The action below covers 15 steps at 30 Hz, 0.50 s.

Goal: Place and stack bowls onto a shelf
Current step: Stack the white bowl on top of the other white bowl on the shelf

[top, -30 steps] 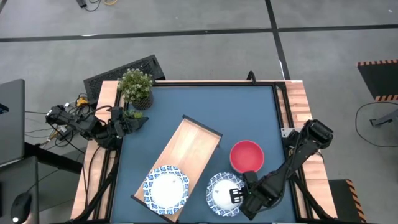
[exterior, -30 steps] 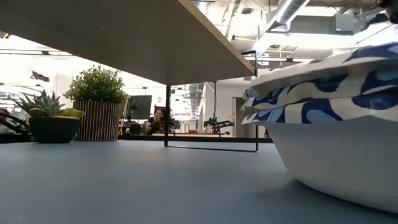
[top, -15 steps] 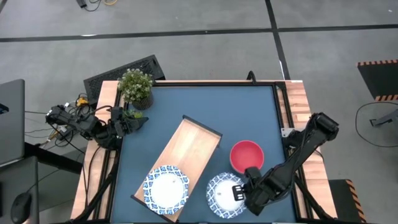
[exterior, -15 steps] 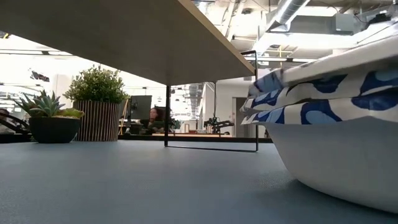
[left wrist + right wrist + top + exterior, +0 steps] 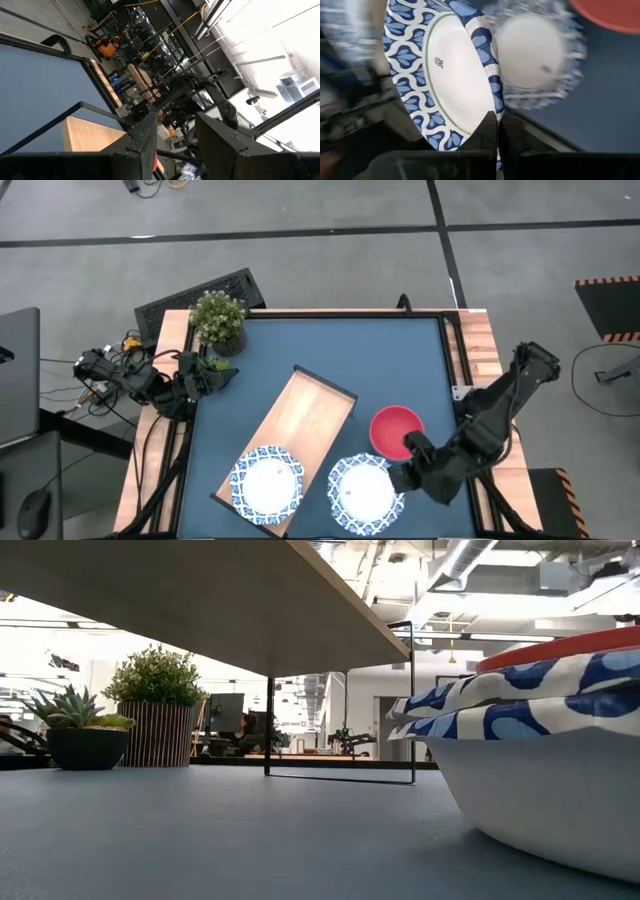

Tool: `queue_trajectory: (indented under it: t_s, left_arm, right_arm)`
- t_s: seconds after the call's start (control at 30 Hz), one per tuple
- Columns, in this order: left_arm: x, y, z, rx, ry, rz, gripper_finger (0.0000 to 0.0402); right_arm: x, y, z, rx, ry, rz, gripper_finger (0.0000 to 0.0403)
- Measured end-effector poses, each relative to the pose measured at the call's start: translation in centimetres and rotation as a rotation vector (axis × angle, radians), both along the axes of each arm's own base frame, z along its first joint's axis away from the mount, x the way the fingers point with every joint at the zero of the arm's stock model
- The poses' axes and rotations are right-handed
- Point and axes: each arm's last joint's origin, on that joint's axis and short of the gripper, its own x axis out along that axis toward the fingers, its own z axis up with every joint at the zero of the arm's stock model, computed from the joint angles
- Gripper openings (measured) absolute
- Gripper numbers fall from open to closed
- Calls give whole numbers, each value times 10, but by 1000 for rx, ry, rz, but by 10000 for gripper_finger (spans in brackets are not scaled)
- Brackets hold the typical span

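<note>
A blue-and-white patterned bowl [image 5: 360,490] with a white centre sits in my right gripper [image 5: 398,478], near the table's near edge. It hangs above more blue-and-white bowls [image 5: 535,57], whose stacked rims [image 5: 470,710] show in the low view. A red bowl [image 5: 397,430] rests on the tabletop just beyond. The light wooden shelf [image 5: 300,420] lies slantwise mid-table and carries another blue-and-white bowl [image 5: 267,480] at its near end. My left gripper [image 5: 175,142] is open and waits at the table's left edge beside the plants. My right gripper pinches the blue-and-white bowl's rim [image 5: 492,107] between its two fingers [image 5: 487,132], on the side of the bowl toward the table's right. It comes from the right, slanting down. The bowl is lifted clear of the bowls beneath and sits tilted in the hold.
A leafy potted plant [image 5: 218,320] and a small succulent [image 5: 75,725] stand at the far left corner. The shelf's dark rim [image 5: 325,382] marks its far end. Bare blue tabletop [image 5: 380,355] lies toward the far right. People show in the room behind.
My right gripper, shut on the top bowl's rim, has drawn up and toward the table's right. The top patterned bowl tipped, then came off the stack. In the low view its rim has gone and the red bowl's edge shows behind.
</note>
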Motion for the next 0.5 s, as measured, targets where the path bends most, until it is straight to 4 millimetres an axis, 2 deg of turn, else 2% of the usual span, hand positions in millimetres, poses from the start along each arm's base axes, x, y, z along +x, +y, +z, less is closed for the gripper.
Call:
queue_trajectory:
  t_s: [0.13, 0.27, 0.4, 0.5]
  left_arm:
    - [0, 0, 0, 4, -3, -17, 121]
    - [0, 0, 0, 4, -2, -17, 121]
    - [0, 0, 0, 4, -2, -17, 121]
    - [0, 0, 0, 4, -3, -17, 121]
  right_arm:
    - [12, -12, 27, -25, -106, 28, 21]
    - [38, -26, 46, -90, -188, 50, 21]
    - [75, -39, 56, -158, -245, 106, 21]
    - [104, -46, 53, -192, -268, 168, 21]
